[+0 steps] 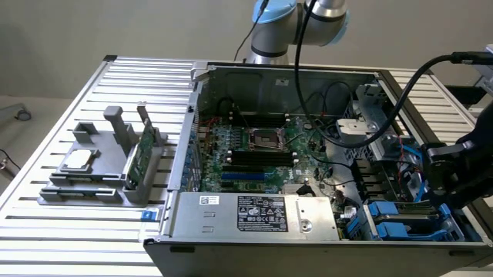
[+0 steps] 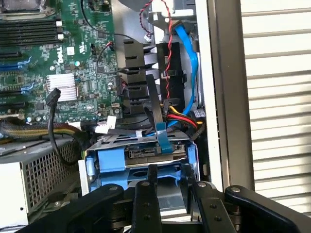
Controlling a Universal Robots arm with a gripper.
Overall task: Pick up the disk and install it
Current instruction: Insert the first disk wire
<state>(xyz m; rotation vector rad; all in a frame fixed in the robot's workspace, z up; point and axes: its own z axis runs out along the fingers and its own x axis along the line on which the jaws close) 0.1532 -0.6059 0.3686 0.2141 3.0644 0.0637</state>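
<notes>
The disk [image 2: 165, 180] shows as a blue plastic carrier around a grey body, sitting in the metal drive cage [image 2: 112, 143] at the corner of the open computer case. My gripper [image 2: 169, 171] reaches down over it, with one black finger on each side of the blue frame, shut on it. In the exterior view the gripper [image 1: 445, 199] hangs at the case's right front corner, directly above the blue carriers [image 1: 400, 224] in the cage. The disk's label is hidden.
A blue data cable [image 2: 187, 53] and red, yellow and black wires [image 2: 177, 119] hang just behind the cage. The case wall [image 2: 218, 97] runs close beside it. The motherboard [image 1: 262, 150] and power supply [image 1: 254, 213] fill the case. A grey fixture [image 1: 85, 184] stands on the exterior view's left.
</notes>
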